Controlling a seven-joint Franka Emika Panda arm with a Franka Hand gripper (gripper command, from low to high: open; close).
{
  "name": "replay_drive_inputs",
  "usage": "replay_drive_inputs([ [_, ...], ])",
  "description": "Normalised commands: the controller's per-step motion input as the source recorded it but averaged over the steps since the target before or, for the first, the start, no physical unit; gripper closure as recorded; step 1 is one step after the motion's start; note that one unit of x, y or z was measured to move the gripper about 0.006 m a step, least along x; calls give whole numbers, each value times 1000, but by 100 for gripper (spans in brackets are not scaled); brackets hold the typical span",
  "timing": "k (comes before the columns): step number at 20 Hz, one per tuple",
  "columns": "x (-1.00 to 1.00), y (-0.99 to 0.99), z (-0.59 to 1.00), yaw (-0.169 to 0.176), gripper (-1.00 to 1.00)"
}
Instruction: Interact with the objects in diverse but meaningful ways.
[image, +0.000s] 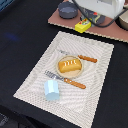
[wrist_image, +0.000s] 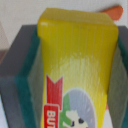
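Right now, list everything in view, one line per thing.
bread loaf: one, golden-brown, on the plate at the middle of the placemat.
plate: one, tan, round, under the loaf.
knife: one, orange handle, beside the plate on its far side.
fork: one, orange handle, beside the plate on its near side.
cup: one, light blue, near corner of the placemat.
placemat: one, pale woven, on the black table.
yellow packet: one, yellow with red, held in the jaws above the brown board; fills the wrist view.
pot: one, grey, on the board at the exterior view's left.
jaws: dark with green pads, either side of the packet.
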Motion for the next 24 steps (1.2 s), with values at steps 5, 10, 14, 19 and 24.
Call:
replay_drive_inputs([
  [5, -295, -909, -122, 1, 100],
  [10, -402, -911, -242, 0, 100],
  [14, -531, -804, -243, 0, 100],
  [19, -598, -746, -98, 0, 100],
  [24, -641, -714, -65, -3, 100],
])
